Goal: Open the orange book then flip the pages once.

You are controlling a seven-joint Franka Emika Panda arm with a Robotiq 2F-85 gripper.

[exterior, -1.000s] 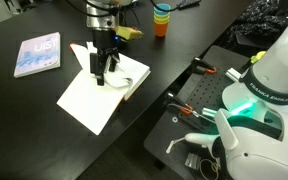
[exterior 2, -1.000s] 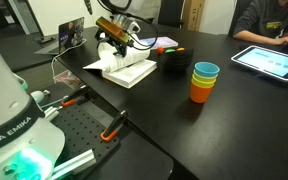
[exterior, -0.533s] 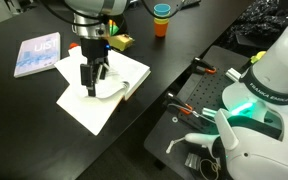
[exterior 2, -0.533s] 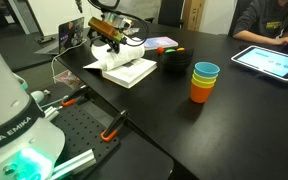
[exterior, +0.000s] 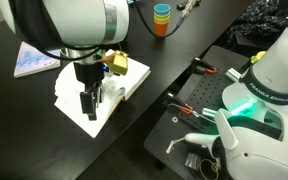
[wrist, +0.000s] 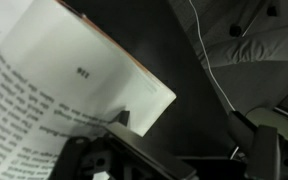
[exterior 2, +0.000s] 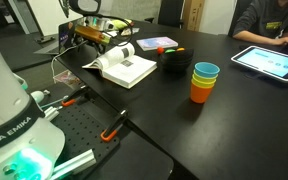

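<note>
The orange book [exterior: 129, 78] lies open on the black table, white pages up, with an orange cover edge along its near side. In an exterior view one leaf curls up near the spine [exterior 2: 119, 55]. My gripper [exterior: 88, 108] hangs over the book's near-left corner, fingers pointing down and open, with nothing between them. In another exterior view the gripper [exterior 2: 92, 42] stands at the book's far-left side. The wrist view shows a printed page [wrist: 54, 80] and the orange edge. The gripper [wrist: 184, 140] is over bare table, one fingertip [wrist: 122, 118] at the page's edge.
A thin light-blue book [exterior: 36, 55] lies left of the open book. Stacked coloured cups [exterior 2: 204, 82] and a small black box [exterior 2: 171, 60] stand beside it; a tablet [exterior 2: 269, 60] lies farther off. Orange-handled tools [exterior: 189, 105] and my own arm's base [exterior: 264, 90] sit nearby.
My gripper has moved from over the middle of the open book toward its near-left corner, staying open. The book now lies flatter, with one leaf curled at the spine.
</note>
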